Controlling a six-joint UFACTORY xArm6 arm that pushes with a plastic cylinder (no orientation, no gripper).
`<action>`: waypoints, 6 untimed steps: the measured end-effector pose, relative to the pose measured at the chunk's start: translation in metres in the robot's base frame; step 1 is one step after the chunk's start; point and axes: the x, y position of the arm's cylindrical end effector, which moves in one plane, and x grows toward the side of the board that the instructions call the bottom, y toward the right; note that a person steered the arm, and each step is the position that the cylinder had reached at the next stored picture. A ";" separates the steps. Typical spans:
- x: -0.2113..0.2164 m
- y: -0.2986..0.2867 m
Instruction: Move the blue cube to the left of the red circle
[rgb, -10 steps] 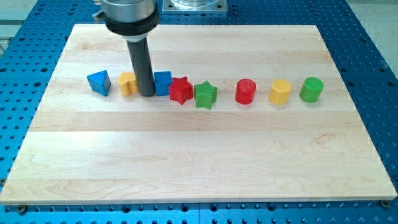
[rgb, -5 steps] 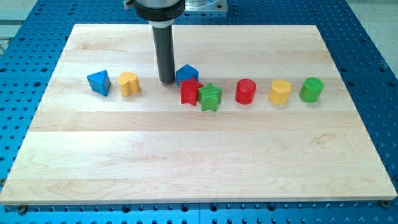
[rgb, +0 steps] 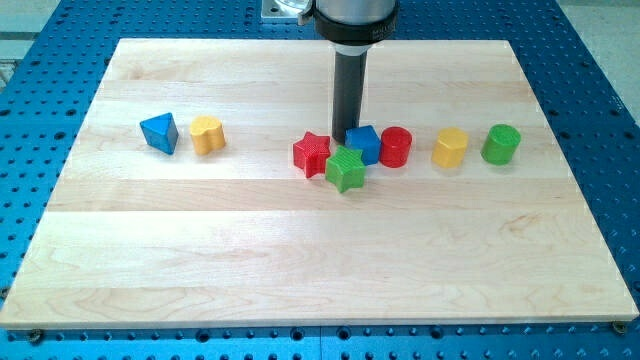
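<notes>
My tip (rgb: 346, 133) stands on the wooden surface (rgb: 300, 260) just above the blue cube (rgb: 364, 144), at its upper-left edge and touching or very nearly touching it. There is no claw here, only the straight dark rod, so nothing is held. The blue cube sits immediately to the view's left of the red circle (rgb: 396, 146), the two touching. A green star (rgb: 345, 169) lies just below-left of the cube, with a red star (rgb: 312, 154) beside it. Farther right sit a yellow block (rgb: 450, 147) and a green cylinder (rgb: 501, 144); far left, a blue triangle (rgb: 160, 132) and a yellow heart (rgb: 207, 134).
</notes>
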 end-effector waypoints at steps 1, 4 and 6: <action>0.001 0.000; 0.005 0.000; 0.019 0.000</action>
